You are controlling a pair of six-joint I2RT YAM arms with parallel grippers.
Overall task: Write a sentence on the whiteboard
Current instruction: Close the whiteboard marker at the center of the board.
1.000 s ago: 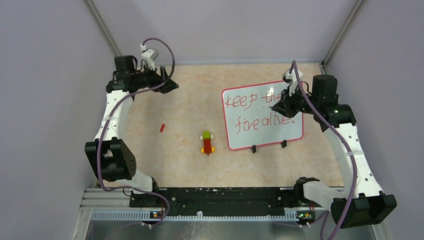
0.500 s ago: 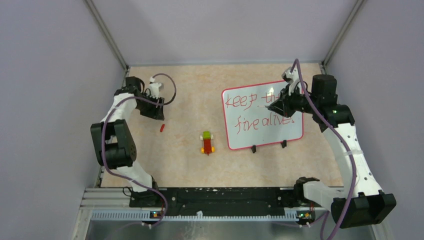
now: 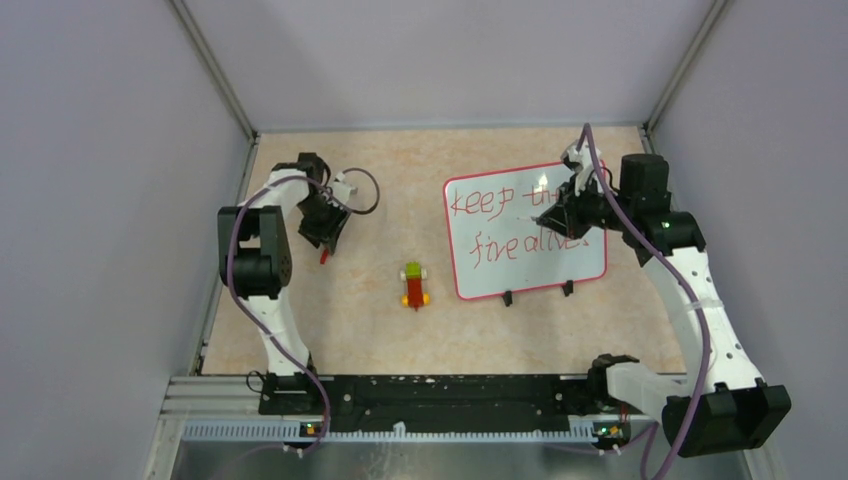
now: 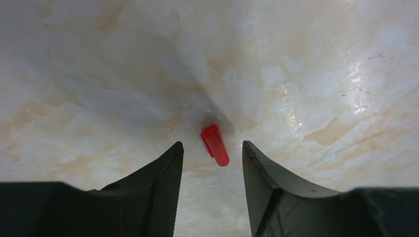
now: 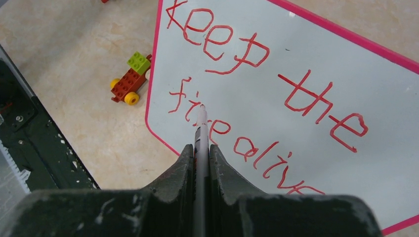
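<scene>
The whiteboard (image 3: 500,240) with its pink rim lies at the right of the table and reads "keep the fire alive" in red; it fills the right wrist view (image 5: 306,59). My right gripper (image 3: 553,208) hovers over the board, shut on a white marker (image 5: 201,129) whose tip points at the word "fire" (image 5: 190,106). My left gripper (image 3: 326,240) is open, low over the table, with a small red marker cap (image 4: 215,144) lying between and just beyond its fingertips (image 4: 174,153). The cap also shows in the top view (image 3: 323,256).
A small toy car of red, green and yellow bricks (image 3: 414,284) stands left of the board and shows in the right wrist view (image 5: 130,79). Two black clip feet (image 3: 508,297) sit on the board's near edge. Enclosure walls ring the table.
My left arm has swung down and toward the middle, from the far left corner to just over the red cap. My right gripper with the marker has barely shifted above the board.
</scene>
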